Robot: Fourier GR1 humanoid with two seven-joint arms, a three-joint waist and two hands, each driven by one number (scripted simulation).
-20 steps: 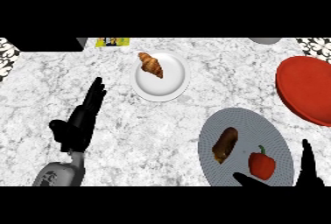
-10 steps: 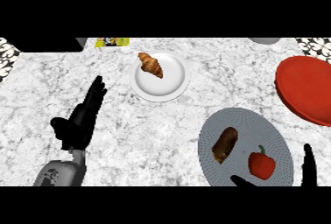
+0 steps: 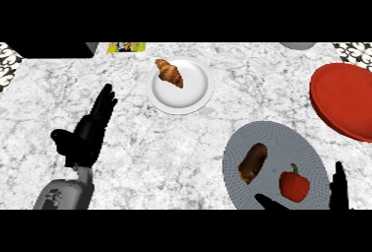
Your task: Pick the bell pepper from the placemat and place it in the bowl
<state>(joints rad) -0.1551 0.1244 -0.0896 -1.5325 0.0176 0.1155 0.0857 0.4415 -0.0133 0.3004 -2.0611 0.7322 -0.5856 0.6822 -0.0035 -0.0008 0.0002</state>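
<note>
Fingers (image 3: pixel 337 183) and thumb of the right hand (image 3: pixel 338 194) stood spread at the lower right, flanking the glossy red bell pepper (image 3: pixel 294 184) on the round grey ribbed placemat (image 3: pixel 272 142), beside a brown pastry (image 3: pixel 252 163). Left hand (image 3: pixel 85 132) rested open-fingered at left.

Left forearm: grey, coming up from the lower left edge of the head view and leaning slightly rightward.
Left hand (image 3: pixel 85 135): black, resting open at the left side, fingers lying straight and pointing up and to the right, thumb sticking out to the left; holding nothing.
Right hand (image 3: pixel 337 189): showing only partly at the lower right edge, one finger standing straight up, thumb tip poking in further left; spread apart, gripping nothing.
Right forearm: lying outside the view.
</note>
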